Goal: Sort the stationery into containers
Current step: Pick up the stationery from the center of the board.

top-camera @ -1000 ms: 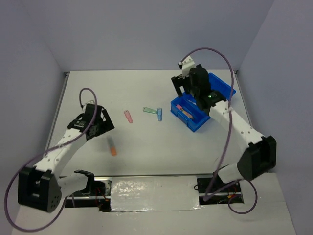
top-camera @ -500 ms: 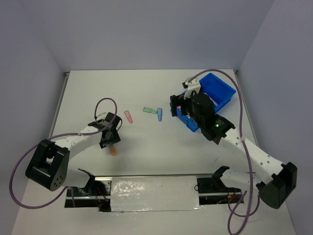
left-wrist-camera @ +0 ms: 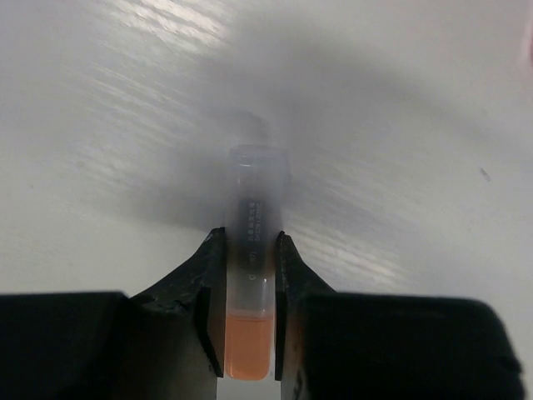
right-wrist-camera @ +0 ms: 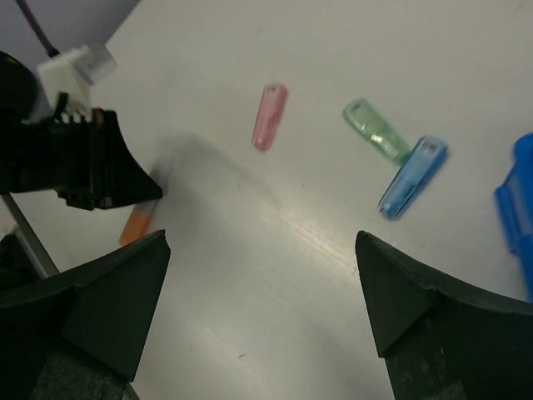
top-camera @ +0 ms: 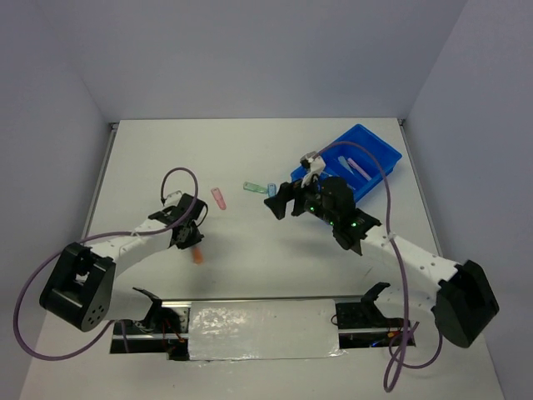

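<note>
An orange pen (left-wrist-camera: 252, 196) with a clear cap lies on the white table, and my left gripper (left-wrist-camera: 250, 250) is shut on it, both fingers pressed against its sides. From above, the orange pen (top-camera: 196, 255) pokes out just below the left gripper (top-camera: 190, 237). My right gripper (top-camera: 283, 202) hovers wide open over the table beside the blue tray (top-camera: 379, 150). Ahead of the right gripper (right-wrist-camera: 260, 242) lie a pink pen (right-wrist-camera: 270, 116), a green pen (right-wrist-camera: 376, 131) and a light blue pen (right-wrist-camera: 413, 176). Nothing is between its fingers. A lilac pen (top-camera: 357, 166) lies in the tray.
The pink pen (top-camera: 219, 198) and the green pen (top-camera: 252, 187) sit mid-table between the two arms. The tray's corner (right-wrist-camera: 516, 208) shows at the right edge of the right wrist view, and the left gripper (right-wrist-camera: 75, 158) at its left edge. Walls enclose the table.
My left gripper came down over the orange pen and closed on it. My right arm swung from above the tray leftward and lower over the table, staying open.
</note>
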`<control>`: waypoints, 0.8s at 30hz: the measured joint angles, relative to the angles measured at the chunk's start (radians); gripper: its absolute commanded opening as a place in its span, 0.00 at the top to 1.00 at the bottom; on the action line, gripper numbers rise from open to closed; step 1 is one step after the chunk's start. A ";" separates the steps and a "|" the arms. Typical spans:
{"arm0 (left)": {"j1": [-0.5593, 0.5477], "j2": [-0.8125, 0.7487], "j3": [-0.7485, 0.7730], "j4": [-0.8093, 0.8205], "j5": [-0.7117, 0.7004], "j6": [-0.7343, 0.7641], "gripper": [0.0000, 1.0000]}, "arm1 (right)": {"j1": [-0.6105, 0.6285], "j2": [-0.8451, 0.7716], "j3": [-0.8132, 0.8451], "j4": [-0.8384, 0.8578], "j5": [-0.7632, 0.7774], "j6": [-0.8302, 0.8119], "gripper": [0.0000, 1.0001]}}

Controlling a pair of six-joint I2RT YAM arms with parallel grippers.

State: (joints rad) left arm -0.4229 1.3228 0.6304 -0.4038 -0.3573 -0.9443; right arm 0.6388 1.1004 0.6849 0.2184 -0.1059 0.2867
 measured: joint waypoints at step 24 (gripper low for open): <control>-0.227 -0.364 0.232 -0.043 0.002 -0.037 1.00 | 0.342 0.359 0.077 0.248 0.048 0.278 0.34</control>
State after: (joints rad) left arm -0.6495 0.9585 0.8619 -0.4465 -0.3557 -0.9813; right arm 0.9810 1.4590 0.7620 0.4660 -0.0582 0.5644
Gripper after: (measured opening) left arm 0.339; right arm 0.685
